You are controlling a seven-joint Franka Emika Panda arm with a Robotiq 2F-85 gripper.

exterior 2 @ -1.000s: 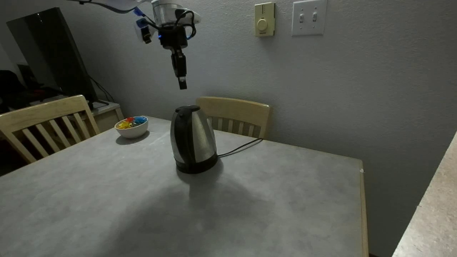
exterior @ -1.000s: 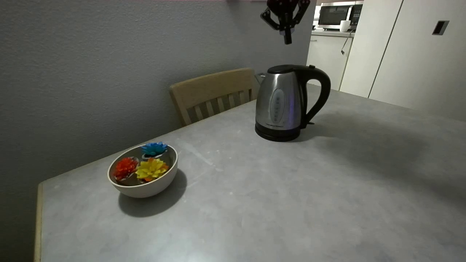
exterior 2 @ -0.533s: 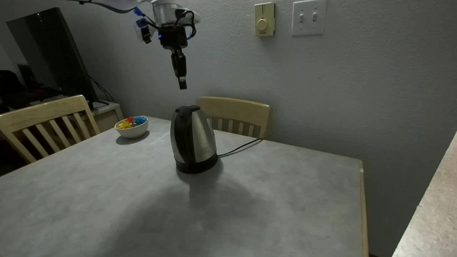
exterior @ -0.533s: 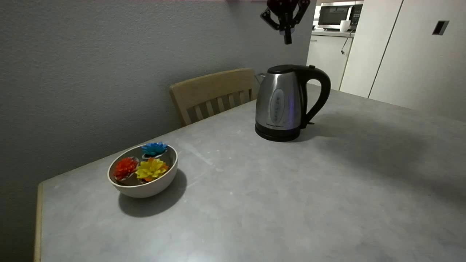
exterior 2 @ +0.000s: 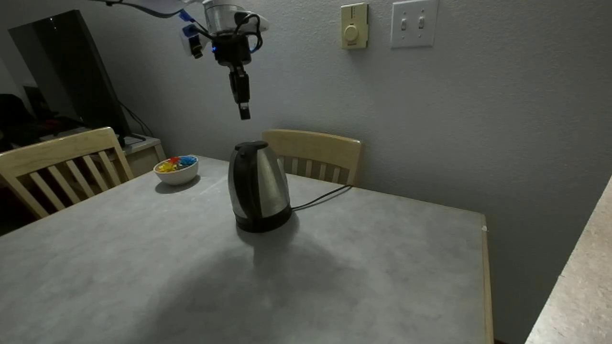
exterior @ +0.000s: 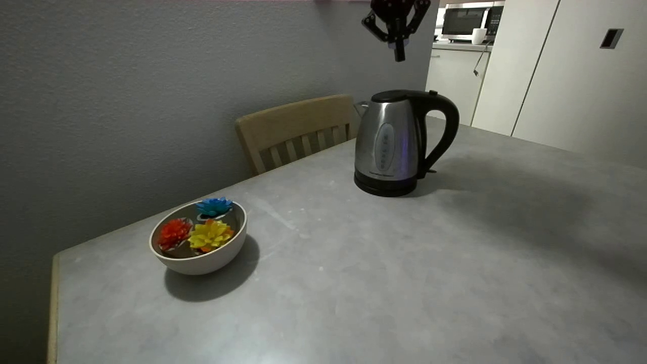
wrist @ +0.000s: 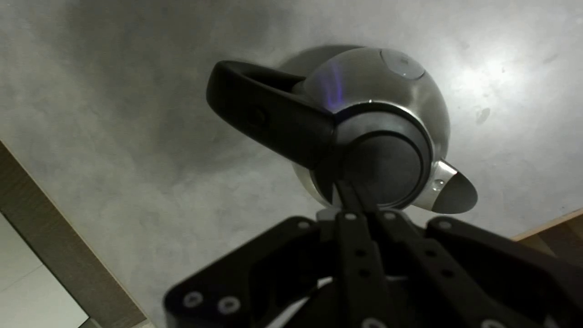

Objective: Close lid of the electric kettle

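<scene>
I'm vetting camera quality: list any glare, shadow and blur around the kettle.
Wrist view: glare on the table beside the kettle, a purple streak on its steel, the gripper dark and soft-edged. Both exterior views: a broad, soft shadow across the table, the kettle fairly sharp.

White bowl [exterior: 217,262] on a grey table [exterior: 364,283]
Red, yellow and blue flowers [exterior: 210,234] sit inside it; a wooden chair [exterior: 298,119] stands at the table's edge, and a wall dial [exterior 2: 354,26] sits beside a switch plate [exterior 2: 413,24].
</scene>
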